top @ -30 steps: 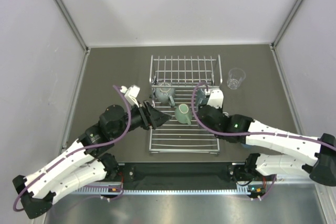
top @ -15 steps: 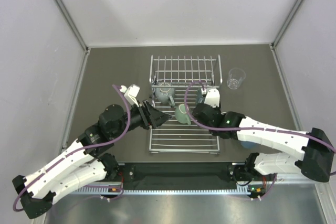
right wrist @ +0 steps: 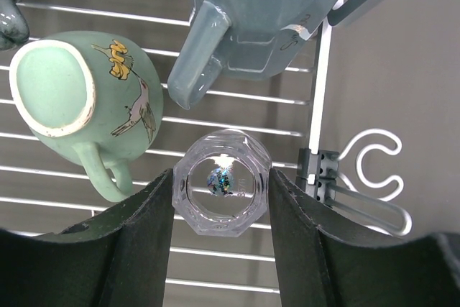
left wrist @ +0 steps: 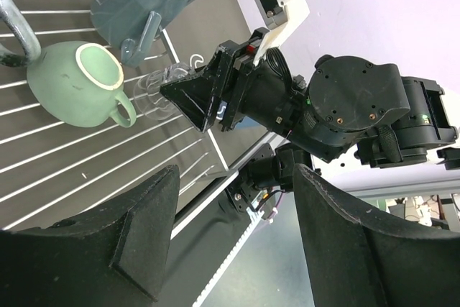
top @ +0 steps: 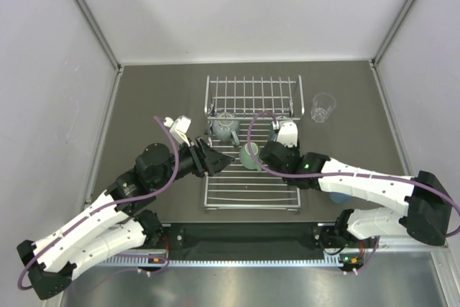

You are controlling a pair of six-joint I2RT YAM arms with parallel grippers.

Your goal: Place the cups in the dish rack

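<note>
Change: my right arm has shifted slightly left over the dish rack [top: 248, 193] and is now still. A second ago its wrist was nearer the rack's right edge; my left arm is not shifting at all.
Meaning: I am holding one more cup over the bars, so I judge this cup's loading is nearing the release.
Right jaws: my right gripper [right wrist: 221, 210] is closing partway around the clear tumbler [right wrist: 221, 190], with a finger pressing on each side of it.
Left jaws: my left gripper [left wrist: 233, 239] is standing wide apart and carrying nothing, waiting at the rack's left side.
Cups: the mint-green mug [top: 250, 156] is lying on the bars just beside the held tumbler, a grey-blue mug [top: 226, 127] is sitting nearer the upright panel, and a second clear tumbler [top: 323, 107] is standing on the table right of the rack, still waiting to be loaded.
Right wrist view: it and the left wrist view are showing the grip — from above, my arm is hiding that tumbler.
Top view: it alone is showing the waiting tumbler.
Unclear: no view is telling me whether the held tumbler is touching the bars.
</note>
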